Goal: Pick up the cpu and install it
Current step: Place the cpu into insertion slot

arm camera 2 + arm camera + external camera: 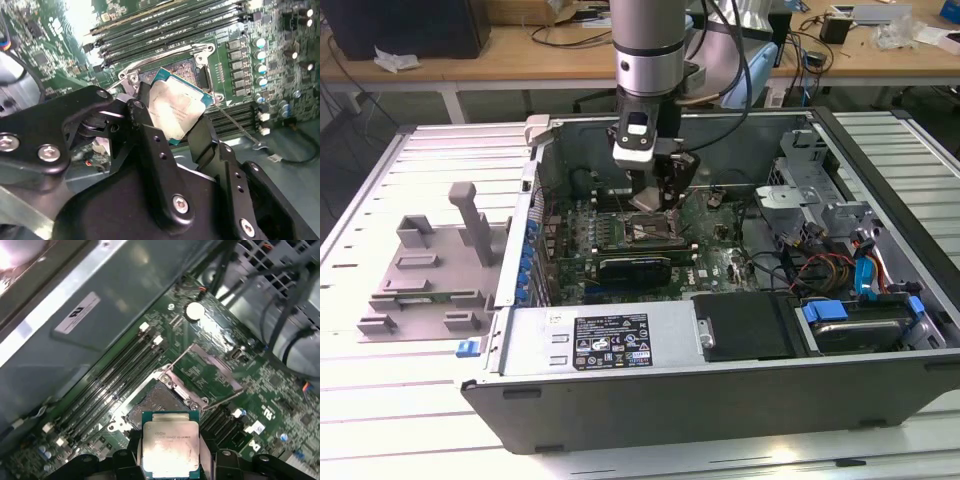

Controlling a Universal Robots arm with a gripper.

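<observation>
The cpu [175, 107], silver top facing the cameras in both wrist views, is clamped by two opposite edges between the black fingers [145, 125] of the gripper [172, 122], whose jaws stand about half open, closed onto the chip. It is held over the socket [156, 402] with one corner tipped lower than the rest in the second wrist view. Whether that corner touches the socket cannot be told, but the chip is not lying flat in it. The socket's contact field is bare, and its metal frame [212, 372] is swung up and open on the far side of the socket from the chip. Long dark memory slots [115, 385] run just beside the socket, and a round silver battery [195, 311] sits beyond the raised frame. In the exterior view the arm [645, 50] comes straight down into the open computer case [720, 400], ending above the socket near the middle of the green board [720, 260]. Well apart from the socket, outside the case toward the exterior view's left, a grey plastic stand [430, 265] lies on the slatted table [380, 400].
</observation>
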